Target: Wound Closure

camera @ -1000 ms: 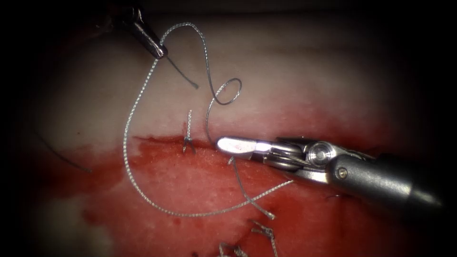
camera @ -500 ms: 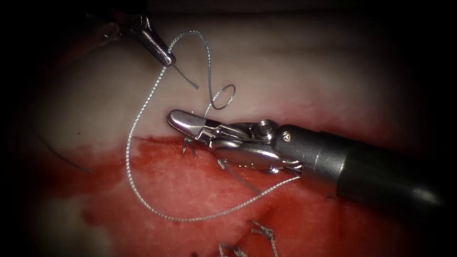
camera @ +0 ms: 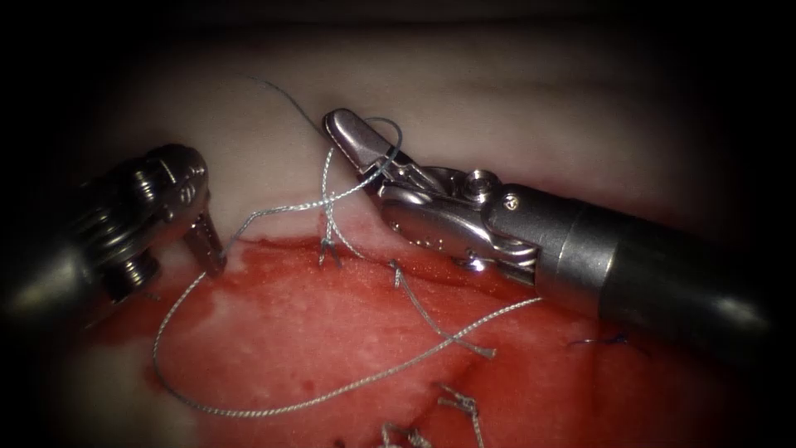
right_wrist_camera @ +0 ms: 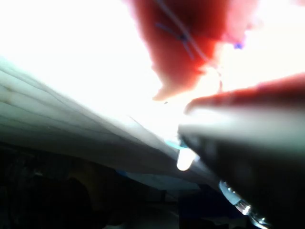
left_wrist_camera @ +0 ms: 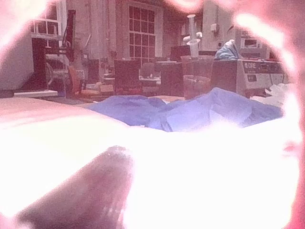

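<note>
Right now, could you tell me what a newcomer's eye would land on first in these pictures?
First the right arm's shiny steel tool, lying across the pale tissue with thin grey thread looped round its jaws. Next the braided silver thread sweeping over the red fluid, pinched by the left arm's tool at the cut's left end.

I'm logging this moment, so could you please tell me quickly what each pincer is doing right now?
Left pincer: shut on the thread, left of the stitch.
Right pincer: shut, thread looped around it; whether it grips any cannot be told.
</note>
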Motion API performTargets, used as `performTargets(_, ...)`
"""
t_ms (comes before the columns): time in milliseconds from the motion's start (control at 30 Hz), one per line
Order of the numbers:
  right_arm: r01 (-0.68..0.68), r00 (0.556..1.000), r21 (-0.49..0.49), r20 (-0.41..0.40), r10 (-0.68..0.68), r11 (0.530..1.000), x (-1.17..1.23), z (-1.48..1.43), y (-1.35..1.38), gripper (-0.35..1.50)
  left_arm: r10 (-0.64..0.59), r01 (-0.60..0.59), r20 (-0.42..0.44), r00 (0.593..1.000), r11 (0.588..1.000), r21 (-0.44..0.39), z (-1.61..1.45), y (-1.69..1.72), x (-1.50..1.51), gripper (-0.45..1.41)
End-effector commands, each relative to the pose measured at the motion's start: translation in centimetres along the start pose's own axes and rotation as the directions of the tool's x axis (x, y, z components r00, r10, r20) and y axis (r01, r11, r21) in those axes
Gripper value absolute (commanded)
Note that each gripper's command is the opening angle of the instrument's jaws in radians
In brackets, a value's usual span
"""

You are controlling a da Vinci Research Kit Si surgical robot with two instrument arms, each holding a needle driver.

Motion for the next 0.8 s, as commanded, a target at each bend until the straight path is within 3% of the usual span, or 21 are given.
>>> performTargets(33,-0.002,1.0,-0.012,-0.004,0.002,1.0,0.01,0.19,0.07,-0.35,0.006,-0.006,-0.007,1.0,1.0,0.009,-0.14,-0.02,0.07,-0.45)
performTargets(200,-0.012,0.999,-0.031,-0.033,0.011,0.999,0.04,0.17,0.09,-0.35,-0.01,0.01,0.006,1.0,1.0,0.015,-0.13,-0.08,0.08,-0.45)
performTargets(267,-0.039,0.995,-0.126,-0.1,0.026,0.991,0.06,0.19,0.13,-0.35,-0.045,0.042,0.057,0.997,0.998,0.042,-0.06,-0.2,0.03,-0.45)
performTargets(400,-0.137,0.981,-0.176,-0.159,0.109,0.975,0.17,0.25,0.24,-0.35,-0.14,0.136,0.082,0.987,0.989,0.052,0.04,-0.44,0.05,-0.45)
performTargets(500,-0.266,0.943,-0.205,-0.257,0.21,0.942,0.38,0.27,0.34,-0.35,-0.235,0.235,0.053,0.97,0.972,0.022,0.08,-0.74,0.09,-0.45)
performTargets(600,-0.323,0.901,-0.175,-0.359,0.245,0.93,0.56,0.27,0.39,-0.35,-0.296,0.297,0.034,0.954,0.955,0.0,0.07,-0.97,0.07,-0.45)
performTargets(633,-0.323,0.887,-0.159,-0.396,0.239,0.933,0.6,0.27,0.42,-0.35,-0.331,0.33,-0.002,0.944,0.943,-0.045,0.06,-1.03,0.05,-0.45)
performTargets(800,-0.401,0.803,-0.062,-0.504,0.319,0.914,0.52,0.11,0.6,-0.35,-0.346,0.334,-0.091,0.934,0.934,-0.123,-0.13,-1.29,0.01,-0.45)
